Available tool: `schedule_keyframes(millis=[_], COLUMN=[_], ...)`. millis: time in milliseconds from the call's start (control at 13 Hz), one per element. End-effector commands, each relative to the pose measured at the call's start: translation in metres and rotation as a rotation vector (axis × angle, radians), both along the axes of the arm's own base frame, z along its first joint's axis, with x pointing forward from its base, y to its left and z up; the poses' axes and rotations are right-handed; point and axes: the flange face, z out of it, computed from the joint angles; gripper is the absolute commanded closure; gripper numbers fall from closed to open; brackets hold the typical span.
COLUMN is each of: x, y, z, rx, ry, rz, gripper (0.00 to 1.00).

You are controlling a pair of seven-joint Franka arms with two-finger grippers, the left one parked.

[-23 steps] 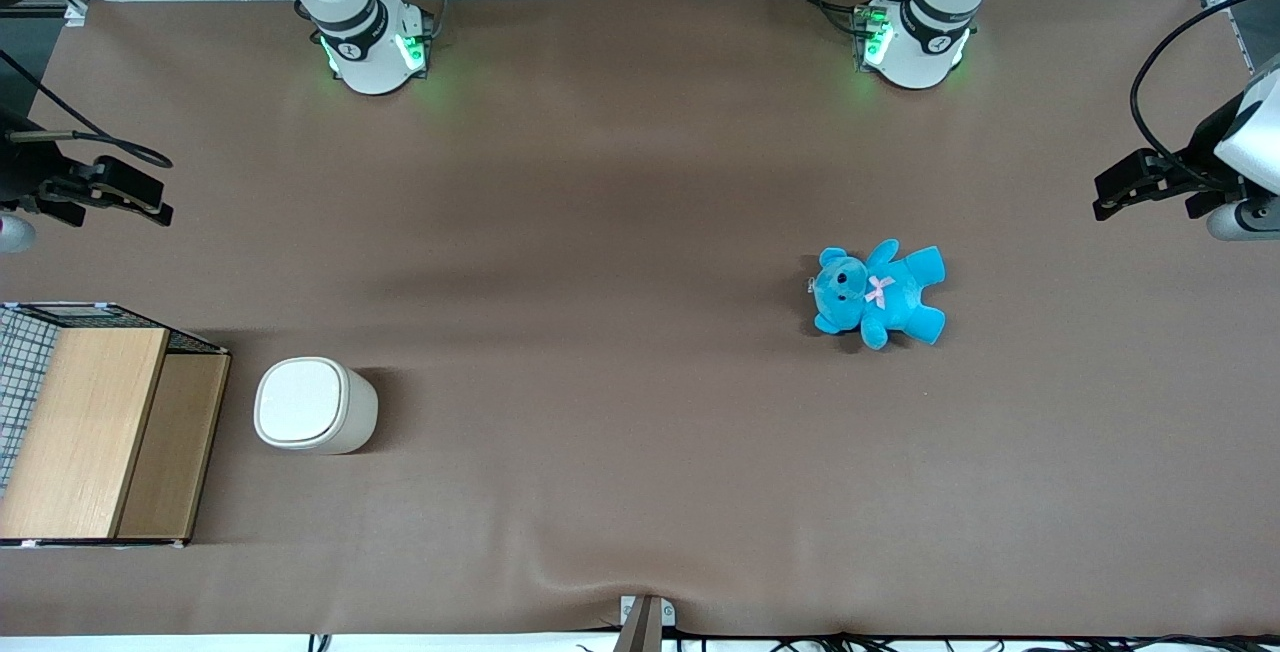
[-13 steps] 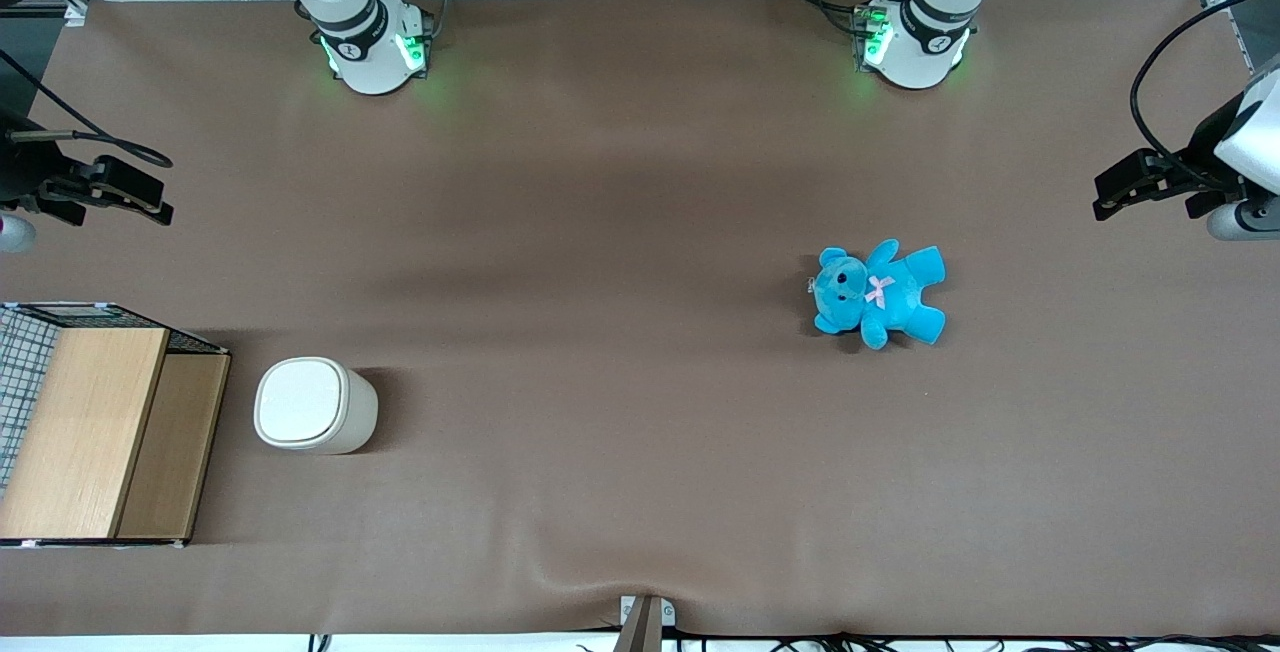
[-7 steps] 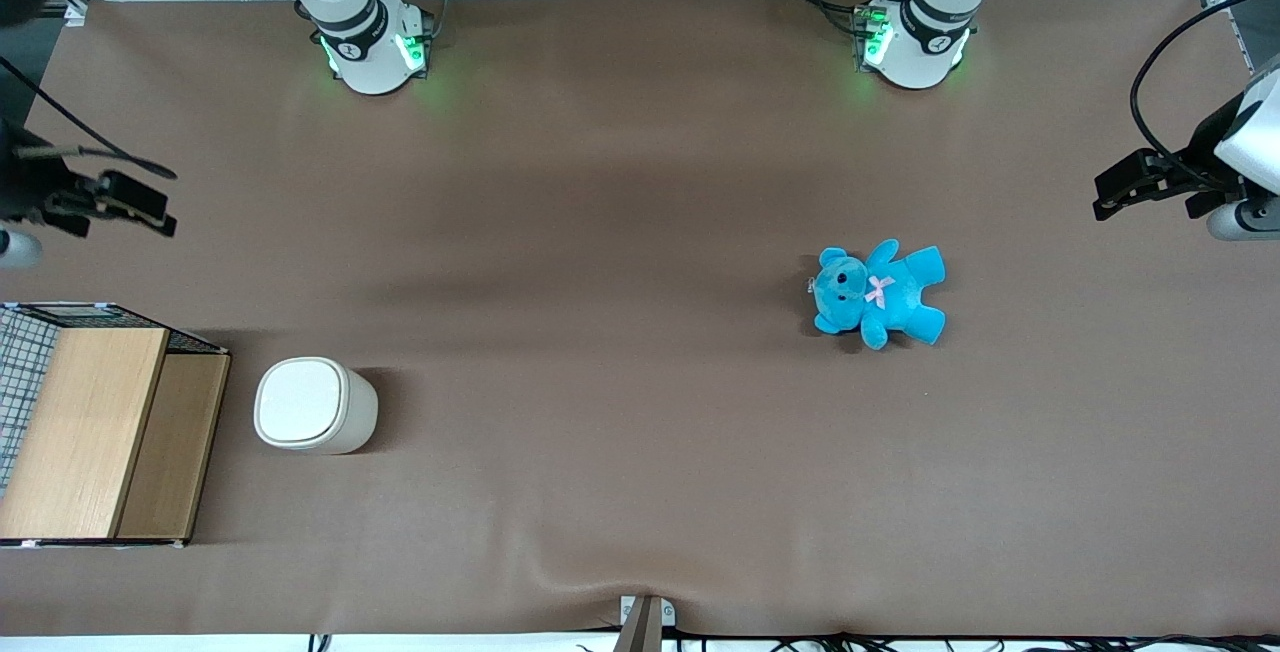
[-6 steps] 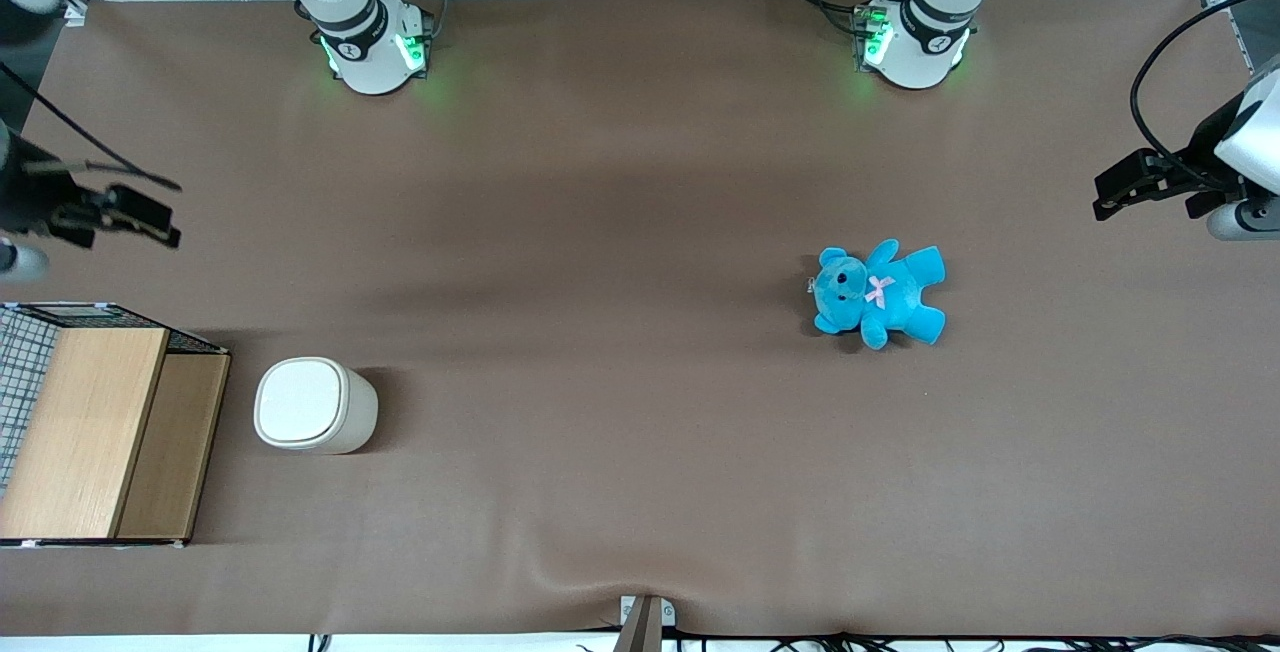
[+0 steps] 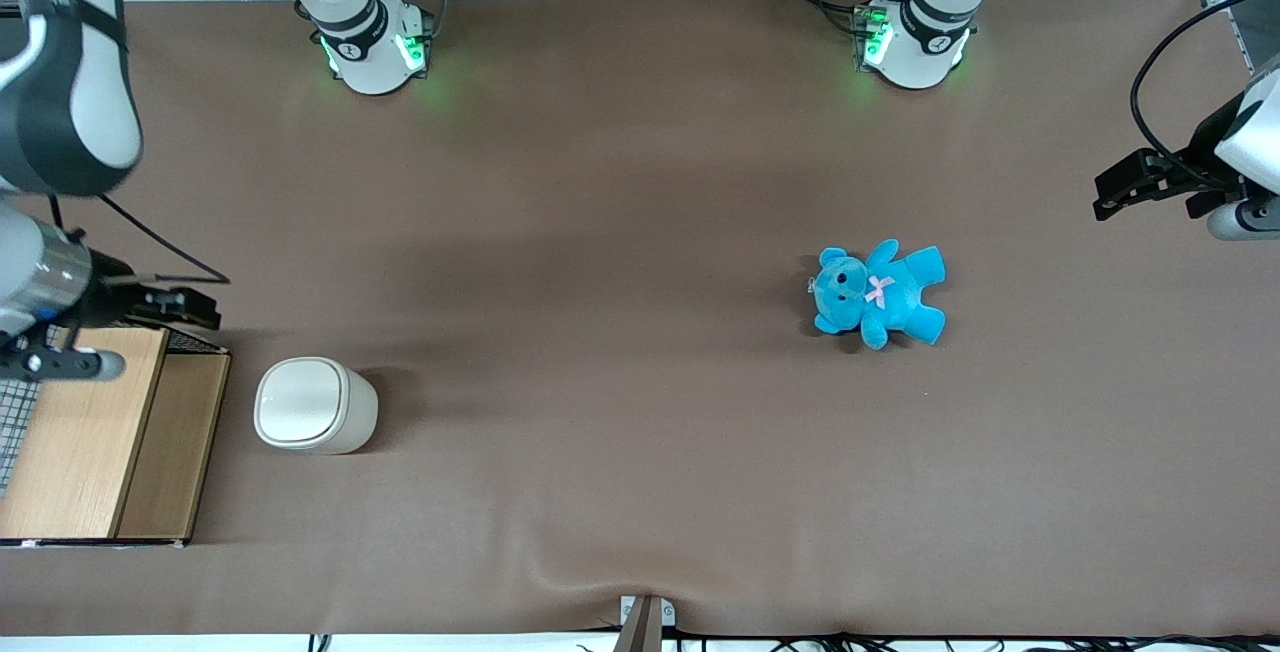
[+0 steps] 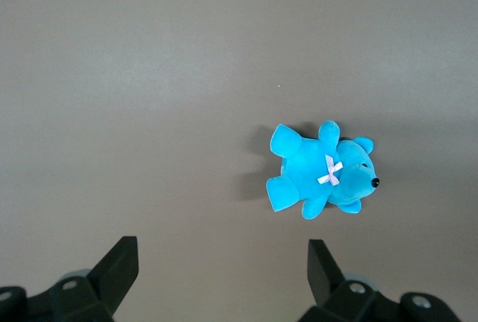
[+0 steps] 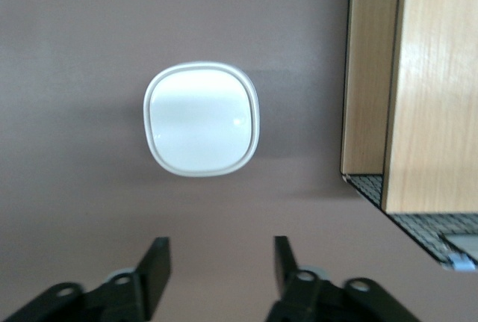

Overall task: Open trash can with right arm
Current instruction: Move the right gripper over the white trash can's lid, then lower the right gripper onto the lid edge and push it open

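Note:
The trash can [image 5: 313,404] is a small cream-white bin standing upright on the brown table beside the wooden box, with its flat lid closed. It also shows in the right wrist view [image 7: 202,119], seen from above. My right arm [image 5: 60,62] reaches in from the working arm's end of the table. Its gripper [image 5: 195,310] hovers high by the box's corner, a little farther from the front camera than the trash can and apart from it. In the right wrist view the gripper [image 7: 220,261] is open and empty, with bare table between its fingers [image 7: 157,262].
A wooden box with wire mesh [image 5: 90,432] stands beside the trash can toward the working arm's end; it also shows in the right wrist view [image 7: 418,90]. A blue teddy bear [image 5: 878,292] lies toward the parked arm's end, and shows in the left wrist view [image 6: 321,172].
My right arm has swung nearer to the front camera, bringing its gripper over the box's corner and closer to the trash can. The trash can and teddy have not moved.

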Motion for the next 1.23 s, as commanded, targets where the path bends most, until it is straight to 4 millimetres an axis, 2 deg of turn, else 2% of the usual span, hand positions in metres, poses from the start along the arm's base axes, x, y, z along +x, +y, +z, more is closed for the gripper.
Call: schedule_keyframes(millis=[0,231,385,538,923,1154], x=[0.020,0.032,0.036,0.042,0.053,0.053], y=[0.002,0.003,0.013,0.011,0.005,0.000], z=[-0.020,-0.064,-0.086,-0.109,-0.150,-0.172], rx=[-0.006,-0.037,-0.050,-0.046,-0.046,-0.039], ry=[-0.028,0.008,0.022,0.019,0.003,0.030], rz=[0.025,0.043,0.064,0.059,0.052,0.044], gripper=[1.00,1.00,1.00,1.00,1.00,1.00])
